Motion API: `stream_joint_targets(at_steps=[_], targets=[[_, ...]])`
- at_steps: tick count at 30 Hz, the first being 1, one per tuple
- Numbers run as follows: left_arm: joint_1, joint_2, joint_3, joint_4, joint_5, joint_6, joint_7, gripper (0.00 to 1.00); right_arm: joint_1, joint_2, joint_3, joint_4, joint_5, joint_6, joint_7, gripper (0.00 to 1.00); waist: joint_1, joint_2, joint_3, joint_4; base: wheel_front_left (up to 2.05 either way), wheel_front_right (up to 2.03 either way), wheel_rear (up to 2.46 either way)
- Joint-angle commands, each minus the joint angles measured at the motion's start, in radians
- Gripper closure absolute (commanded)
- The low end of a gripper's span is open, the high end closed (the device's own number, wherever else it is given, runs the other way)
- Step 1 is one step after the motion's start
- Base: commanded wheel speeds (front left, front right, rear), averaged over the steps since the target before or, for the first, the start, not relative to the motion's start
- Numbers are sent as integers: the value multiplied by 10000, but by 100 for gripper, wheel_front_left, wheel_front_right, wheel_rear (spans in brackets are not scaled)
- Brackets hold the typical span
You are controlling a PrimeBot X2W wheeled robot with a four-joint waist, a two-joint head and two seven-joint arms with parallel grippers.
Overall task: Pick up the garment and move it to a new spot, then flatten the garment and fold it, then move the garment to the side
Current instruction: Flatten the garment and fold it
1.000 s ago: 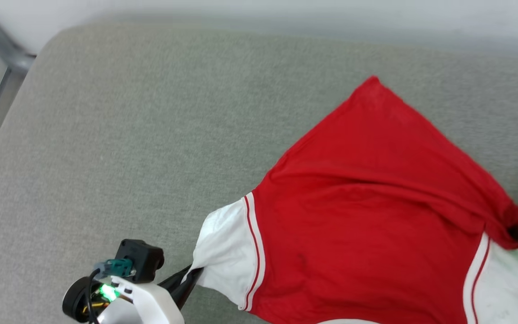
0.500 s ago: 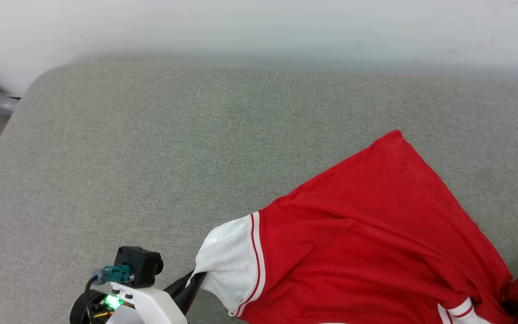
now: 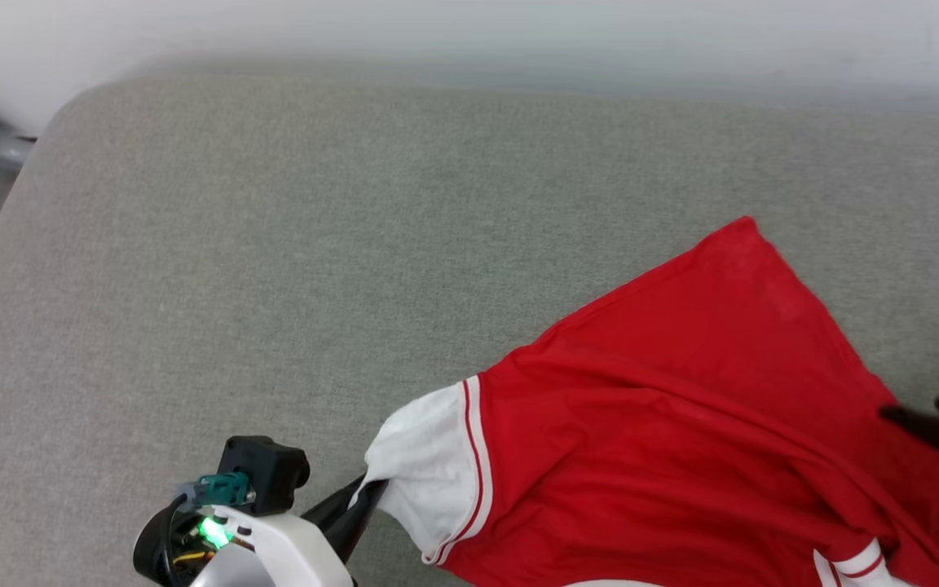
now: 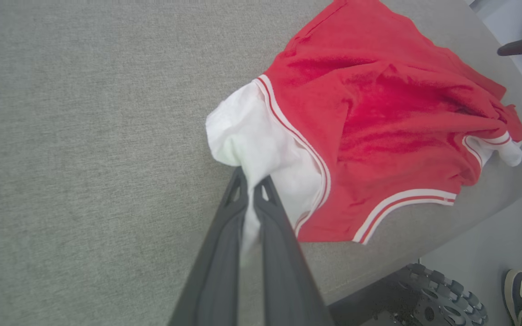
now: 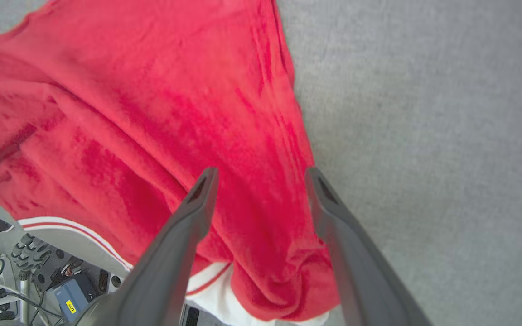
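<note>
with left gripper pinched shut on the white sleeve and right gripper spread open above the red jersey bunched at the near edge of the grey desk, risks slipping floorward or twisting up if tugged one-sidedly.

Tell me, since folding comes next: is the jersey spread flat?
Not flat: the red jersey lies rumpled with deep creases, white sleeve pinched in the left claw.

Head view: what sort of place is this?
Probably an indoor test room. A grey cloth-covered table top meets a bare pale wall; the garment lies on it, and a person's shoe stands on smooth floor beside it.
</note>
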Motion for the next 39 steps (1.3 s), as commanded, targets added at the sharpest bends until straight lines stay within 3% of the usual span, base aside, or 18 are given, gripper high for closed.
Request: stream_joint_targets(at_steps=[1,6,17,24,33,34,35,39], targets=[[-144,0,-17,-110,59,-50,32,100,-537,-26,120,-115,55,-7,184,0,0,-1,289,227,0,0,0],[-412,10,-167,-284,171,-146,95,100,-1895,116,405,24,-228,-7,574,0,0,-1,829,636,0,0,0],[-1090,-391,-544,-421,190,-475,-66,100,-4479,211,957,1726,-1817,-7,940,0,0,-1,2200,1963,0,0,0],[-1377,-685,-843,-284,241,-682,-214,100,-4959,39,1063,2725,-2466,-7,755,0,0,-1,2653,2425,0,0,0],[-1592,-820,-938,19,194,-839,-384,100,-4379,-12,1589,3532,-2642,-7,798,0,0,-1,2934,2706,0,0,0],[-1616,-831,-943,54,184,-836,-409,100,-4267,-15,1700,3566,-2593,-7,844,59,0,-1,2937,2719,0,0,0],[-1636,-839,-953,93,175,-850,-427,100,-4194,-34,1800,3557,-2557,-6,808,96,0,-1,2933,2728,0,0,0],[-1664,-854,-957,259,141,-858,-455,100,-4139,-164,1935,3568,-2469,-7,383,100,0,-1,2796,2727,0,0,0]])
